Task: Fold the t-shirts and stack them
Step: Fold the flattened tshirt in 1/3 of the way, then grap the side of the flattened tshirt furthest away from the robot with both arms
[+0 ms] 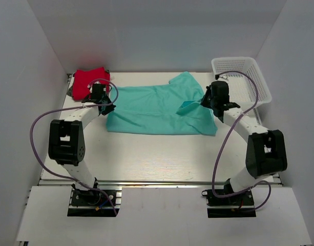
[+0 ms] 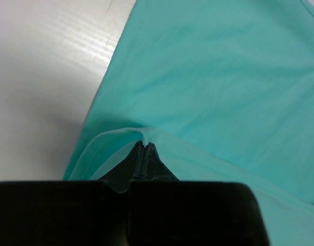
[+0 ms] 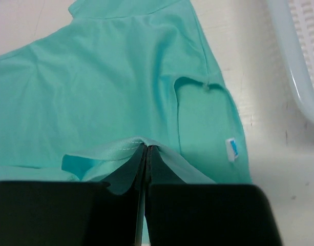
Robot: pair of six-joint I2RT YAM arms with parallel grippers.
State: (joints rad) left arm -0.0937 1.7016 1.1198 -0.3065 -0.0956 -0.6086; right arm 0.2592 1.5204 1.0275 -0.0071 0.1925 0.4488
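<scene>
Teal cloth, item one: teal t-shirt (image 1: 157, 107), short-sleeved, plain, spread mostly flat and sideways across the middle of the table (image 1: 157, 164). One sleeve points toward the back wall at its far right corner. Surface lightly creased, with a small fold raised off the table near its right end. All positions below are given from this garment.

Item two: red t-shirt (image 1: 88, 79), folded into a neat stack. It lies off the teal t-shirt's far left corner, near but apart from it, against the back left corner of the table.

Item three: left gripper (image 1: 107, 106), at the teal t-shirt's left edge. Jaws pressed together, pinching a ridge of the hemmed edge. The left wrist view shows the cloth pulled up into a small peak at the fingertips (image 2: 149, 154), with the hem curving away on both sides and bare table to the left of it.

Item four: right gripper (image 1: 204, 102), at the teal t-shirt's right end. Jaws pressed together on a stitched edge of the cloth, lifted into a narrow fold. In the right wrist view the neck opening lies just beyond the pinch, and a small white and blue label (image 3: 231, 149) sits on the cloth to the right of the fingertips (image 3: 154, 156).

Item five: white mesh basket (image 1: 259, 84), plastic, upright. It stands off the teal t-shirt's far right corner, apart from the cloth, close behind the right gripper. It is empty.
</scene>
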